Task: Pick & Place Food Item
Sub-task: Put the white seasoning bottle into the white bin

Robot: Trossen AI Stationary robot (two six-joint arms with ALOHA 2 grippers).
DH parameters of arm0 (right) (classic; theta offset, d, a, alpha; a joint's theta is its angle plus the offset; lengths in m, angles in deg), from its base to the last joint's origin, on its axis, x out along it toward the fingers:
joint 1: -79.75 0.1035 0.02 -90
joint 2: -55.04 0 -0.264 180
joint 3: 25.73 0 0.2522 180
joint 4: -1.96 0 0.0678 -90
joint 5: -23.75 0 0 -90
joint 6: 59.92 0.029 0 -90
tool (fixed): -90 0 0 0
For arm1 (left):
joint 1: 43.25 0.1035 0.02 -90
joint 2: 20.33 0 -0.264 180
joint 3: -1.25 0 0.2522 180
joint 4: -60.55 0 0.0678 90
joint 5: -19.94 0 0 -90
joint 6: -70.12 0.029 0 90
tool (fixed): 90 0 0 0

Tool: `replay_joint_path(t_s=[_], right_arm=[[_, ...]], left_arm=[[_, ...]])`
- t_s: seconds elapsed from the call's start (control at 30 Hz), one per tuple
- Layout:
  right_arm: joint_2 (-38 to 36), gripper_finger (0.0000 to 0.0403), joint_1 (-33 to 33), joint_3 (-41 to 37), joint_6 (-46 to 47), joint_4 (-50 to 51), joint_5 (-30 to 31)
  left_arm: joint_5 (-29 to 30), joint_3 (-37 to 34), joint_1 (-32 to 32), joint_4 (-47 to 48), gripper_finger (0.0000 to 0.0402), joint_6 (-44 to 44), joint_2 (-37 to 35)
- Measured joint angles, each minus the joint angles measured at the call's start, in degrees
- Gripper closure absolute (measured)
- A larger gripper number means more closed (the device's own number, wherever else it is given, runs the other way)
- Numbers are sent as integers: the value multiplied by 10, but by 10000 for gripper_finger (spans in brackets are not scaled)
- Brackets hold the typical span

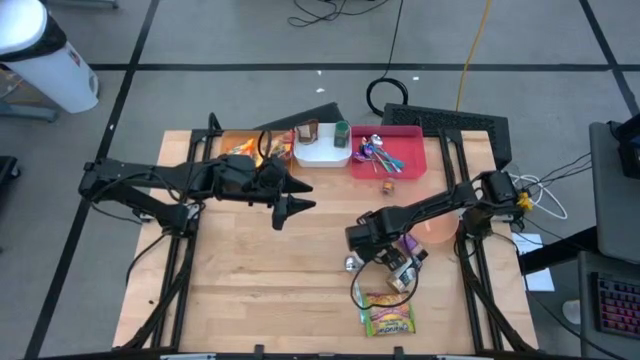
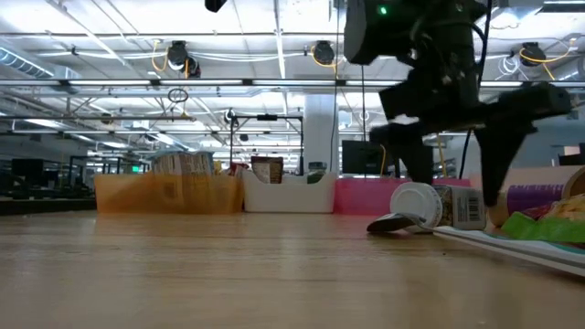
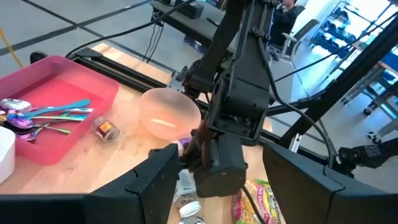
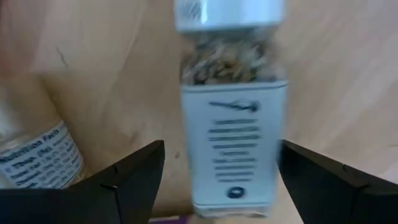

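A spice jar (image 4: 239, 143) with a pale cap and a white label lies on its side on the wooden table (image 1: 260, 280), right of centre. My right gripper (image 4: 222, 152) points down over it and is open, one finger on each long side of the jar, with a gap on one side only. The low view shows that gripper (image 2: 452, 183) just above the jar (image 2: 430, 206). A second jar (image 4: 37, 158) lies close beside it. My left gripper (image 1: 290, 205) hangs open and empty above the table's middle.
A green and yellow snack packet (image 1: 388, 318) lies near the front edge. A pink bowl (image 1: 440, 232) sits partly under the right arm. Along the far edge stand an orange tray (image 1: 250, 148), a white container (image 1: 322, 152) and a pink tray (image 1: 395, 160) holding cutlery.
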Motion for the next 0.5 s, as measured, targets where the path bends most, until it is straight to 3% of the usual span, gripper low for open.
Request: replay_joint_path(t_s=[0.5], right_arm=[[1, 120, 0, -42, 37, -53, 0]], left_arm=[[35, 0, 1, 2, 158, 20, 0]])
